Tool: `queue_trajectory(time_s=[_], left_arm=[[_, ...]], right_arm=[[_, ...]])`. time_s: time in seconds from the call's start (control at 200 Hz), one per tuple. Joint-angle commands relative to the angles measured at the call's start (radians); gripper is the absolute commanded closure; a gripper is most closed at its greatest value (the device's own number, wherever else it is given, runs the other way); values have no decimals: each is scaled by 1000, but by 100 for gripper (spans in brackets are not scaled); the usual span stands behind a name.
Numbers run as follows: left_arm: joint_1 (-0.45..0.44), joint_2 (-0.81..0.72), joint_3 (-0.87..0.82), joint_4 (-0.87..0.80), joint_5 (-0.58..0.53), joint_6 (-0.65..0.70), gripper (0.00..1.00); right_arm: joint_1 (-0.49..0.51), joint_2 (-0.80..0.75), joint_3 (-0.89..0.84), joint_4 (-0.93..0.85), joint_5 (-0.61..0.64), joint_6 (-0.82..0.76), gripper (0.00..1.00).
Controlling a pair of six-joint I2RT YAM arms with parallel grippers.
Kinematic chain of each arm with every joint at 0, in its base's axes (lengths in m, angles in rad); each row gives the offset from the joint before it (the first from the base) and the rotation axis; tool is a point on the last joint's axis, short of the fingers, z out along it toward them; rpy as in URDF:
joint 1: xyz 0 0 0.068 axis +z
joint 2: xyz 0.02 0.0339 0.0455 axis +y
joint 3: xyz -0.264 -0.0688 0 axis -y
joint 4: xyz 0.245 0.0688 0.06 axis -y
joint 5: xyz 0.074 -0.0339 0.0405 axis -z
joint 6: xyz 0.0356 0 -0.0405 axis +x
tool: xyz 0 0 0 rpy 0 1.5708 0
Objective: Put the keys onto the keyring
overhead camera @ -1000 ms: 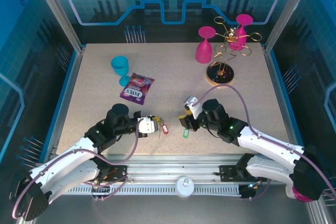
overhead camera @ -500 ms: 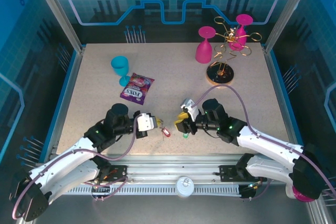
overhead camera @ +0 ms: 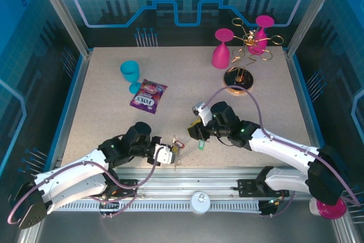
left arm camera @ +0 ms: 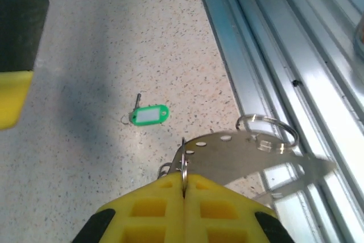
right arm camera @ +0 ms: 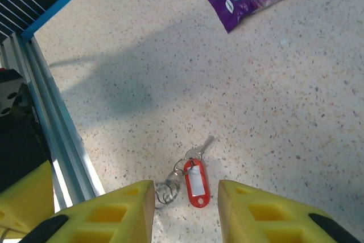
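The keyring (left arm camera: 250,155) is a flat grey metal piece with small holes along its curved edge and a thin wire loop at its far end. My left hand (left arm camera: 183,181) has its yellow fingers pressed together on the keyring's near end, pinching it edge-on. The far end reaches out over the metal rail (left arm camera: 273,55) at the near edge of the table (overhead camera: 187,83).

The green key (left arm camera: 149,115) lies flat on the table beyond the keyring, clear of it, its short metal blade pointing away from the tag. The red key (right arm camera: 196,181) lies flat too, close to the left hand, with a small wire ring just beside its tag.

My left hand works close to the near edge, so there is little room on the rail side. The middle of the table is open. The purple packet (overhead camera: 148,96) and the blue cup (overhead camera: 129,72) sit close together at the back left, and the pink glasses (overhead camera: 222,52) and the gold rack (overhead camera: 250,41) at the back right.

My right hand (right arm camera: 185,192) is spread and holds nothing. In its wrist view the red key shows in the gap between its two fingers; I cannot tell whether they touch it.
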Motion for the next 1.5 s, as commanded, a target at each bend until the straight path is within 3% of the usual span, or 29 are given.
queue_trajectory(time_s=[0.0, 0.175, 0.345, 0.45, 0.71, 0.946, 1.041, 1.096, 1.286, 1.366, 1.496], left_arm=[[3, 30, -7, 95, -195, 22, 100], [105, 60, 50, 200, -384, -66, 100], [162, 142, 107, 249, -553, -54, 100], [144, 219, 139, 184, -524, -54, 100], [-29, 442, 146, 80, -504, 21, 100], [-90, 489, 192, -133, -345, 22, 100], [-88, 474, 197, -150, -320, -15, 69], [-80, 451, 199, -155, -308, -37, 60], [30, 246, 166, -64, -185, -208, 37], [78, 165, 151, 5, -150, -328, 32], [151, 115, 133, 156, -187, -606, 29]], right_arm=[[-15, 6, 40, -73, 22, 18, 65], [-52, -16, 35, -74, 50, 20, 66], [-73, -40, 26, -94, 72, 6, 67], [-79, -51, 19, -108, 82, 2, 68], [-92, -99, -11, -141, 109, 7, 68], [-108, -117, -24, -156, 109, 5, 68], [-113, -108, -19, -159, 99, 5, 68], [-114, -97, -12, -167, 94, 5, 68], [-114, -44, 10, -182, 61, 11, 69], [-113, -17, 17, -184, 43, 9, 70], [-70, 71, 54, -209, 15, -28, 72]])
